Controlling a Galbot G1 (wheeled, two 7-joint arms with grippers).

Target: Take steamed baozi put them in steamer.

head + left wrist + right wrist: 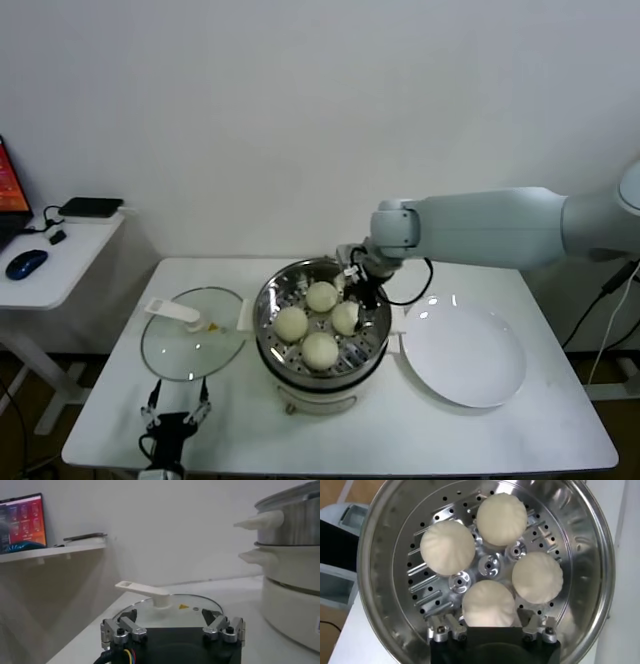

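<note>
All four baozi [488, 603] sit in the steamer [268, 300]; loading looks done.
Right gripper [490, 626] hangs over the bun at three o'clock on the tray, jaws apart, gripping nothing; plate [465, 355] at the steamer's three o'clock is bare; glass lid [190, 335] lies off at nine o'clock; left gripper [172, 627] is parked open at the white table's [400, 430] near edge; plain white wall, side desk with a mouse [25, 263] beyond.
</note>
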